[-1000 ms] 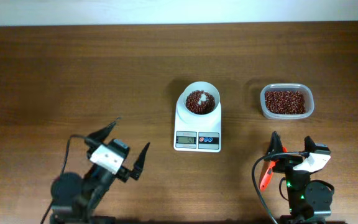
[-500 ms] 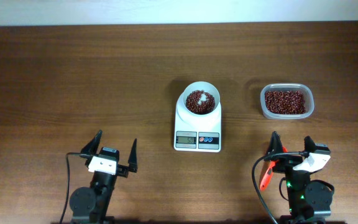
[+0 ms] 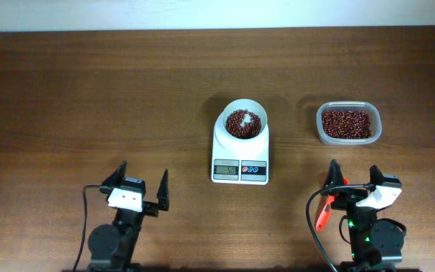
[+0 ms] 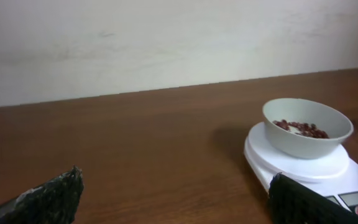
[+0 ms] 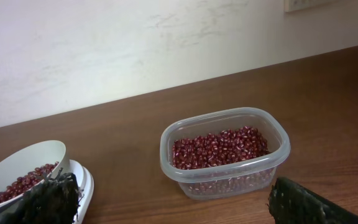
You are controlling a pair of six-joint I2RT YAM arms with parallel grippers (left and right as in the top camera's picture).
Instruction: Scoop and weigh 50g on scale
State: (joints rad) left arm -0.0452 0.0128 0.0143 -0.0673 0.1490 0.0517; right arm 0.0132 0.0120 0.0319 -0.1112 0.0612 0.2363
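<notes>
Left gripper (image 3: pixel 140 183) and right gripper (image 3: pixel 352 181), jaws wide; scale (image 3: pixel 240 155) display illegible here, so adding beans (image 3: pixel 244 123) could overshoot.

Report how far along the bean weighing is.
Done: beans sit in the bowl on the scale, so some scooping looks finished. In hand: nothing. The left claw and right claw are open and empty at the table's near edge, and the orange scoop lies beside the right claw. Left: confirming 50g. The display is too small to read. The clear tub holds more beans.
</notes>
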